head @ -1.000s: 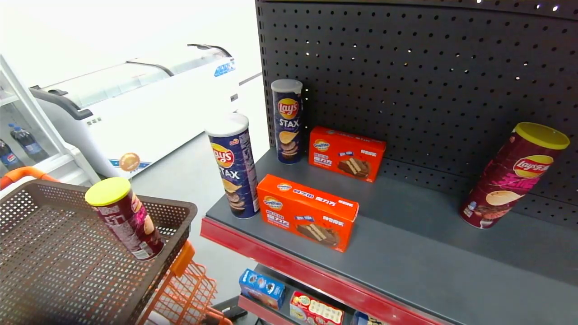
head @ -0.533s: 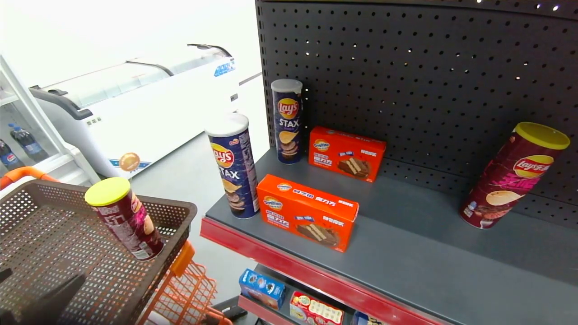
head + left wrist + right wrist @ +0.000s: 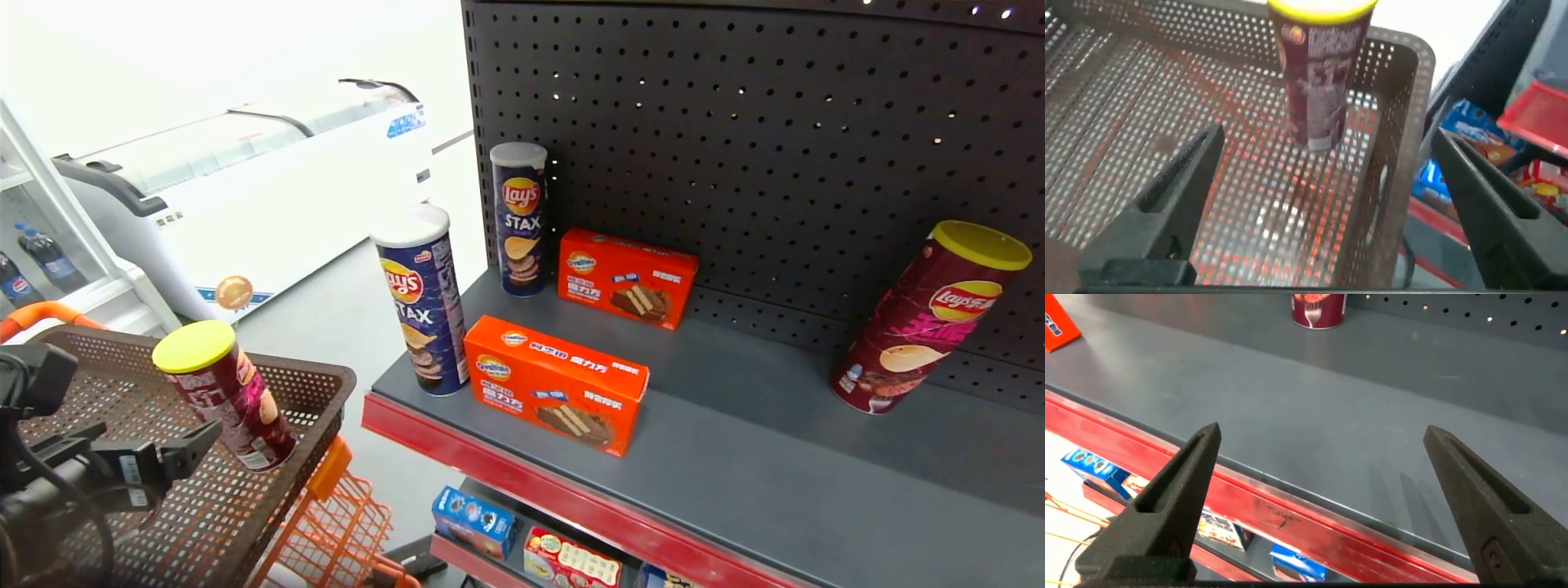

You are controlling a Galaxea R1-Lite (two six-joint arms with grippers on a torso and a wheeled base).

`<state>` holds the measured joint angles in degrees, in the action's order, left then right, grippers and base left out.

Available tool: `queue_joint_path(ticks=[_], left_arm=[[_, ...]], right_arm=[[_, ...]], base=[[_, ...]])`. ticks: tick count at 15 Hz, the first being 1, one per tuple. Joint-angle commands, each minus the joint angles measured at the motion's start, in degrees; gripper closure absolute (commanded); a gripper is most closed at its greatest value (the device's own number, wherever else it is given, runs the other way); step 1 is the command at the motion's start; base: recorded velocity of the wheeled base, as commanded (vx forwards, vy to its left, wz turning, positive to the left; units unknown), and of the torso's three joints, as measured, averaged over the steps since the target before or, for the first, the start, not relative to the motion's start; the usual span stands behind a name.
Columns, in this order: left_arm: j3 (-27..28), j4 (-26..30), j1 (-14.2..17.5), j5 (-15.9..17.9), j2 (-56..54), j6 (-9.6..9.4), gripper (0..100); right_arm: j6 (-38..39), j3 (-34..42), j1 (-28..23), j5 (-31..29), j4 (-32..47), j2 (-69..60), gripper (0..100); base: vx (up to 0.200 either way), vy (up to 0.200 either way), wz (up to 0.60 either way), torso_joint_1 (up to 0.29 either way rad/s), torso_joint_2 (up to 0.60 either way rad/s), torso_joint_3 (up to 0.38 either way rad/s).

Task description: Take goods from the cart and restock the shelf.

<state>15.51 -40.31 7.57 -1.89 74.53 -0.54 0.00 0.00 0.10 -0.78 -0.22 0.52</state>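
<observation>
My left gripper hangs over the brown perforated plastic basket that sits on top of the orange wire cart. Its fingers are spread wide and grasp nothing. Ahead of them, a maroon cardboard crisp tube with a yellow plastic lid stands upright on the basket floor, in the corner nearest the shelf. From the left wrist camera the tube lines up between the two fingers but well beyond their tips (no contact that I can see).

My right gripper hovers above the front of the dark grey metal shelf, over its red front edge, fingers likewise released and empty.

On the shelf, a second maroon tube with a yellow lid stands far right, near the black pegboard back panel. At the left end stand two dark blue crisp tubes with pale lids, one at the front and one at the back. Beside each is an orange cardboard box, front and back.
</observation>
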Motion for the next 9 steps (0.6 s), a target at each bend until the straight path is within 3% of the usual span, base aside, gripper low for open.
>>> queue_joint_path(ticks=[1,3,5,9], left_arm=[[-0.13,-8.03,-1.51,0.04,12.48,0.89,0],[-0.13,-15.14,-1.42,0.04,18.02,2.12,0],[-0.30,-22.00,-1.33,-0.31,22.23,1.85,0],[0.49,-26.92,-1.15,-3.03,27.51,1.42,0]], right_arm=[[0.00,0.00,-0.01,-0.01,-0.04,0.00,0],[0.00,0.00,-0.01,-0.01,-0.04,0.09,0],[0.00,0.00,-0.01,-0.01,0.04,0.00,0],[0.00,0.00,-0.01,-0.01,-0.04,0.09,0]], base=[[0.000,0.000,0.00,0.000,0.00,0.000],[0.000,0.000,0.00,0.000,0.00,0.000],[0.000,0.000,0.00,0.000,0.00,0.000],[0.000,0.000,0.00,0.000,0.00,0.000]])
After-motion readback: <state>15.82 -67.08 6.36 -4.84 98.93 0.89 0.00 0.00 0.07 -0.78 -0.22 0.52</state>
